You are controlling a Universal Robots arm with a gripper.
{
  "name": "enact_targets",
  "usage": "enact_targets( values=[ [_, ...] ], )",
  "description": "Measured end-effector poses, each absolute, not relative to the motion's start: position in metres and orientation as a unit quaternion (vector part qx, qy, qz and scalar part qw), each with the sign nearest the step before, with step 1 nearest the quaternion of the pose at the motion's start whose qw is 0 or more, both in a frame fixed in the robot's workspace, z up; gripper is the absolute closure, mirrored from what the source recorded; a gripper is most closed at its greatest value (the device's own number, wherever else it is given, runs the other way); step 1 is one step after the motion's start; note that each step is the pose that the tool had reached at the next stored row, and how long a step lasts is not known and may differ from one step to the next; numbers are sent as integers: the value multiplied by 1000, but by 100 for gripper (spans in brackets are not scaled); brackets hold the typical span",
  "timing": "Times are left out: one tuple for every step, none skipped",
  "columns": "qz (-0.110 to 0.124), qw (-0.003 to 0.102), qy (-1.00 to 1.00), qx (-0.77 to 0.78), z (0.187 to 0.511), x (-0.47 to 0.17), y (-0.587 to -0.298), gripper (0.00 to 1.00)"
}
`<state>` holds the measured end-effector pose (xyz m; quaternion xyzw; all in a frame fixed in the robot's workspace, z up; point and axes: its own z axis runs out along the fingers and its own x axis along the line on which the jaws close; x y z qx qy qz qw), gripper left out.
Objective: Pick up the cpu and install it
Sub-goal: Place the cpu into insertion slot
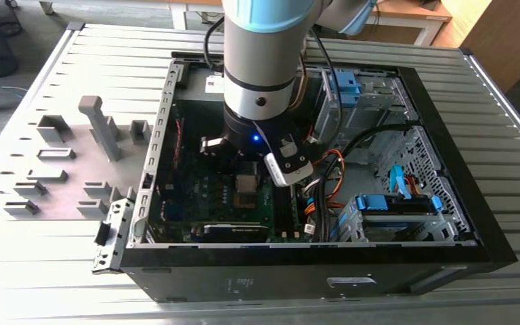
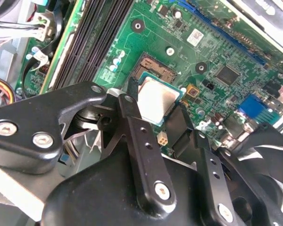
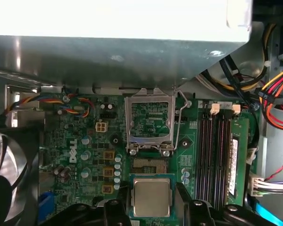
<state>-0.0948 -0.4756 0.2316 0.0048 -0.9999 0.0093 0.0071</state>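
The cpu [image 3: 152, 197], a small square chip with a silvery metal top, sits flat between my gripper's [image 3: 152, 203] two black fingers [image 3: 120, 197], which are shut on its opposite edges. It hangs just above the green motherboard, right beside the open socket [image 3: 150, 165], whose metal load frame [image 3: 149, 123] stands flipped up. In the second wrist view the cpu [image 2: 155, 98] partly overlaps one corner of the dark socket [image 2: 155, 70], with the gripper [image 2: 156, 107] closed around it. In the exterior view the arm [image 1: 258, 81] reaches down into the open computer case [image 1: 449, 169].
Memory slots [image 3: 217, 155] run beside the socket. Bundled coloured cables [image 3: 273, 94] lie past them. The grey power-supply box [image 3: 118, 52] overhangs the board. A fan [image 3: 9, 174] sits on the other side. Grey holder blocks [image 1: 52, 156] stand on the table at the exterior view's left.
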Motion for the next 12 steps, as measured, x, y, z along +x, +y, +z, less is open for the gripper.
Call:
enact_targets(
  values=[
    [9, 7, -1000, 4, 230, -95, -476, 53],
    [10, 7, -1000, 4, 229, -95, -476, 53],
    [10, 7, -1000, 3, 228, -95, -476, 53],
    [10, 7, -1000, 1, 227, -95, -476, 53],
    [10, 7, -1000, -1, 227, -95, -476, 53],
    [10, 7, -1000, -4, 226, -95, -476, 53],
    [10, 7, -1000, -7, 226, -95, -476, 53],
    [10, 7, -1000, -11, 225, -95, -476, 53],
    [10, 7, -1000, -13, 224, -95, -476, 53],
    [10, 7, -1000, -15, 223, -95, -476, 53],
    [10, 7, -1000, -17, 221, -95, -476, 53],
    [10, 7, -1000, -18, 220, -95, -476, 53]
  ],
)
